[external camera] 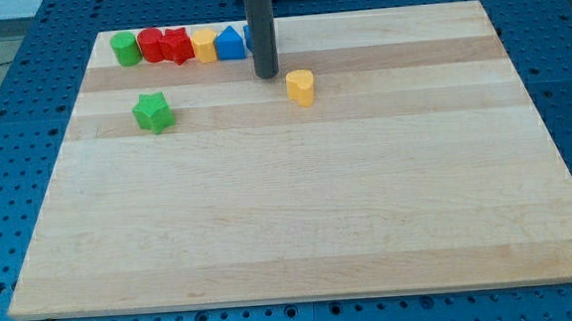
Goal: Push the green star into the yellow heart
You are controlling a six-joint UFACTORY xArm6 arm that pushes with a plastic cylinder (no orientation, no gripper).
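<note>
No gripper shows, only my tip [266, 76]. The green star [152, 112] lies well to its left and lower; the yellow heart [300, 87] just right. Likely light, rigid and slidey: push the star's far-left face.

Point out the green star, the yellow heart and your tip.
green star [152, 112]: camera view, its top face.
yellow heart [301, 86]: camera view, centre of the block.
my tip [266, 76]: camera view, the rod's very end.

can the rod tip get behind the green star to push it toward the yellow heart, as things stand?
Probably yes. My tip sits just left of the yellow heart block; bare wooden board surrounds the green star block, and the top row stays clear.
</note>
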